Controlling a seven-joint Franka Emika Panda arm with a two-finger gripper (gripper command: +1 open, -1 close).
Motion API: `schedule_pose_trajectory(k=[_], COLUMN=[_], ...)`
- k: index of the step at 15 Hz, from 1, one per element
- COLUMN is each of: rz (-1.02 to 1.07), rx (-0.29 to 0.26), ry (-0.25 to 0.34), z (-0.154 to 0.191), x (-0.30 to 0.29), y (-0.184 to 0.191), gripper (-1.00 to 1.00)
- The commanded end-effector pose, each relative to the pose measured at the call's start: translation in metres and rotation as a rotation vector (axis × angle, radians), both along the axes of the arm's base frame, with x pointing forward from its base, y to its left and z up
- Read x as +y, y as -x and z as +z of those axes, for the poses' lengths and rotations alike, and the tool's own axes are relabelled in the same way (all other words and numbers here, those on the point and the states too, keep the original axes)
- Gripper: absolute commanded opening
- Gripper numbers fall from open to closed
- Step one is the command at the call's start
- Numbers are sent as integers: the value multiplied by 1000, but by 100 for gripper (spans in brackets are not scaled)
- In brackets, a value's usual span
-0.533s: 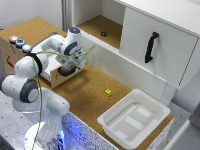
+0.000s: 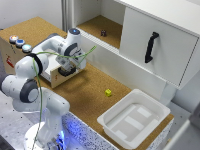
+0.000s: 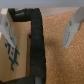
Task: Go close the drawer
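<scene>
The drawer [image 2: 56, 78] stands pulled out from a light wooden box [image 2: 15, 57] at the exterior view's left, its pale rim jutting over the cork surface. My gripper [image 2: 67, 70] hangs directly over the drawer's open end, pointing down. In the wrist view my gripper [image 3: 40, 34] is open, its two pale fingers [image 3: 7, 30] wide apart. Between them runs a black handle [image 3: 37, 47], with the drawer's tan plywood [image 3: 17, 50] on one side and cork on the other. Whether a finger touches the drawer cannot be seen.
A white plastic tub [image 2: 150, 102] sits on the cork at the exterior view's right. A small yellow block [image 2: 108, 92] lies between it and the drawer. Behind is a white cabinet panel [image 2: 167, 55] with a black handle [image 2: 151, 47], and a dark object [image 2: 103, 33] on the shelf.
The arm and gripper stay over the drawer much as before; no clear movement of the drawer shows.
</scene>
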State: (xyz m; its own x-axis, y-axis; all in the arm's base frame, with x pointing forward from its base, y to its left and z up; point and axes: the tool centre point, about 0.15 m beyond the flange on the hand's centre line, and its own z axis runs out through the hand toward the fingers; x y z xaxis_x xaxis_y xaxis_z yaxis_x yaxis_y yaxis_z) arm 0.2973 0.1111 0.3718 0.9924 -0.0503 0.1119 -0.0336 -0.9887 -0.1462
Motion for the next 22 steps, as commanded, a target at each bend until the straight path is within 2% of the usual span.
schedule_pose_trajectory(k=[1, 3, 9, 10, 15, 22], rz=[-23, -3, -4, -9, 9, 34], rx=[-7, -2, -16, -19, 17, 47], ry=[49, 71, 34, 29, 3, 10], z=[-29, -37, -42, -41, -53, -66], x=[6, 12, 17, 18, 15, 18], y=[-15, -23, -36, -37, -47, -51], gripper=[100, 100, 100, -100, -100, -100])
